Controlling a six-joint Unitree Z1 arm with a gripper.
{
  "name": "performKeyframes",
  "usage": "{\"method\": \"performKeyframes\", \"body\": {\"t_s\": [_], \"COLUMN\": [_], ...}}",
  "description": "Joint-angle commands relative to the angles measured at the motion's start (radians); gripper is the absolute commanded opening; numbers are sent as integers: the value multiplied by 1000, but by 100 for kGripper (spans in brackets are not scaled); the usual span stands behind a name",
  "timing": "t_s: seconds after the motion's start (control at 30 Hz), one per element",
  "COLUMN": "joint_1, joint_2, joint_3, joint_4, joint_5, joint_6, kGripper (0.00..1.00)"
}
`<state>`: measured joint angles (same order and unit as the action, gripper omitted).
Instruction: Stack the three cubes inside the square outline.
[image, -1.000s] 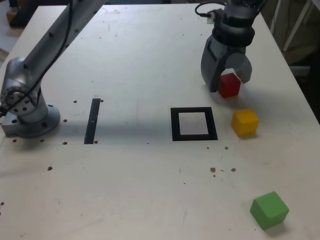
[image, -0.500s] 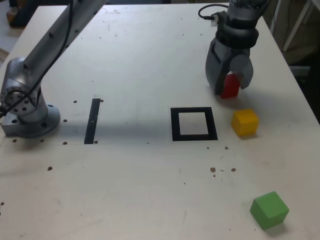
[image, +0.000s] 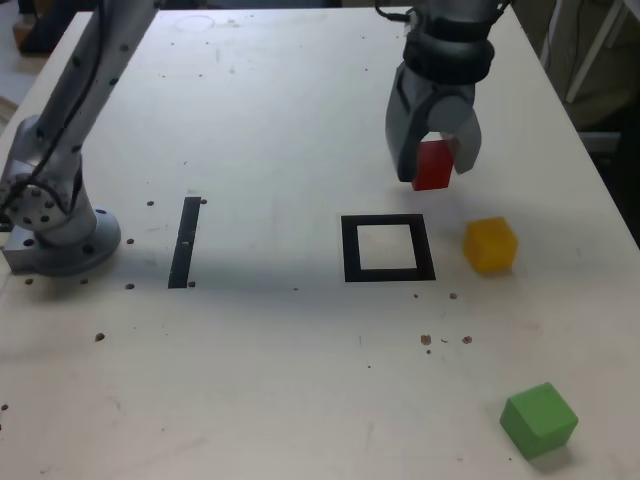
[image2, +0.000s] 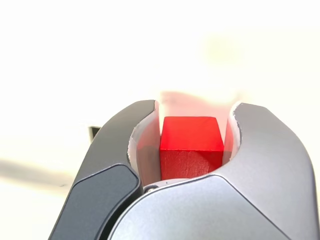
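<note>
Now the hand (image: 432, 165) has pinched the red cube (image: 434, 165) and lifted it off the worktop (image: 280, 120), ready to carry to the square outline (image: 387, 248).

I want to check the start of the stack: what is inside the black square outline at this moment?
Only its pale centre: the square outline holds no cube. The gripper holds the red cube beyond it; the yellow cube and green cube sit outside. Nothing covers the frame.
</note>
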<state>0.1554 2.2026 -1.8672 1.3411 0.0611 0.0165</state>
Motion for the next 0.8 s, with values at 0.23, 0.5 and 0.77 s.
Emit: {"method": "performKeyframes", "body": {"t_s": [0.23,0.5,0.77], "joint_1": [-31,-73,-135], "joint_2": [-152,-216,-220], "joint_3": [254,370,415], "joint_4": [-126,-200,-232], "joint_5": [-33,-37,-40], "joint_6": [54,73,44], "kGripper": [33,33,33]}}
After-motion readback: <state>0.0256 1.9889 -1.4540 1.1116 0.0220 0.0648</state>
